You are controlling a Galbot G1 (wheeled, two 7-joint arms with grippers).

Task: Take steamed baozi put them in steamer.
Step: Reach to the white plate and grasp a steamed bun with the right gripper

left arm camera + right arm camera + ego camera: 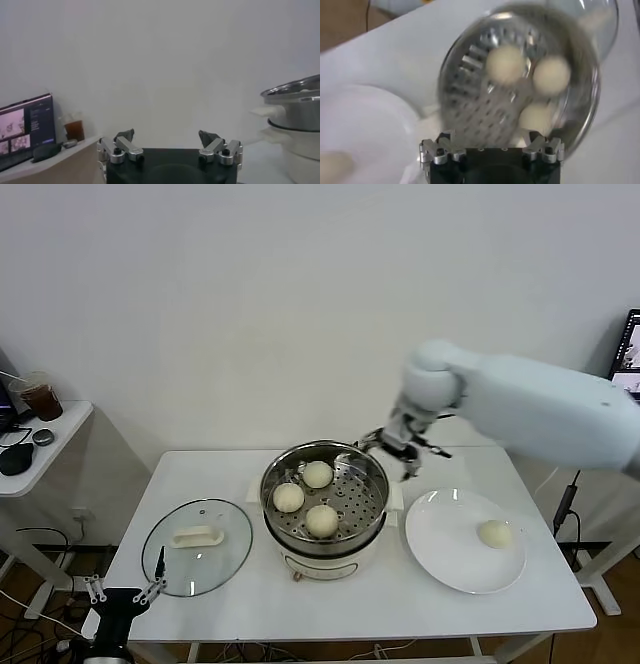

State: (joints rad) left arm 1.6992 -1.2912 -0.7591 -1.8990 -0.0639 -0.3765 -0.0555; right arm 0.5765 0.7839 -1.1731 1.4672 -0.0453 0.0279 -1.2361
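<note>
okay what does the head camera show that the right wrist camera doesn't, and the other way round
Only the head view shows the glass lid, the left gripper parked above the table's front left corner, and the whole plate with one baozi. Only the right wrist view shows the right gripper up close, open and empty over the pot's rim. Both show the steamer holding three baozi.

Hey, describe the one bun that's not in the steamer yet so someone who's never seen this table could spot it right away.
Start at the white table and find the steel steamer at its centre. To the steamer's right, on the robot's right side, lies a flat white plate. The baozi sits alone on that plate toward its far right edge, whereas the other three buns lie together on the steamer's perforated tray.
</note>
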